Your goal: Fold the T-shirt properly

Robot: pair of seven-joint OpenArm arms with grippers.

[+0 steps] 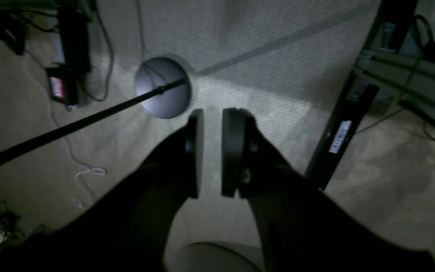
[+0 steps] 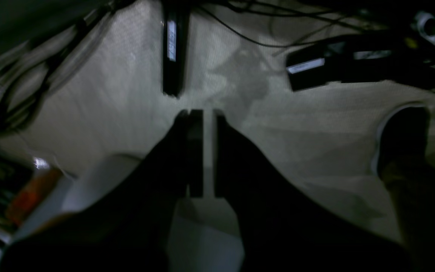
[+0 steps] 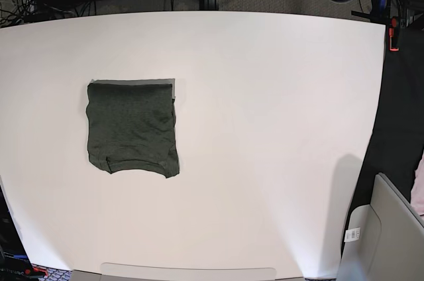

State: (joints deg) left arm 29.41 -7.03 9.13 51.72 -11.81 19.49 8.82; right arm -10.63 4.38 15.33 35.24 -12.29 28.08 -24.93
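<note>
The T-shirt [image 3: 132, 128] lies folded into a compact dark olive rectangle on the left half of the white table [image 3: 265, 128]. Both gripper tips appear at the top edge of the base view. The left wrist view looks down at carpeted floor. There my left gripper [image 1: 213, 113] has its two dark pads a small gap apart with nothing between them. In the right wrist view, also aimed at the floor, my right gripper [image 2: 208, 112] has its fingers almost together and holds nothing. The T-shirt shows in neither wrist view.
A round stand base [image 1: 163, 87] with a black pole, a black table leg [image 1: 340, 136] and cables are on the floor below the left gripper. A dark shoe [image 2: 402, 139] and black bars [image 2: 173, 49] lie below the right one. A grey bin [image 3: 387, 228] stands off the table's right edge.
</note>
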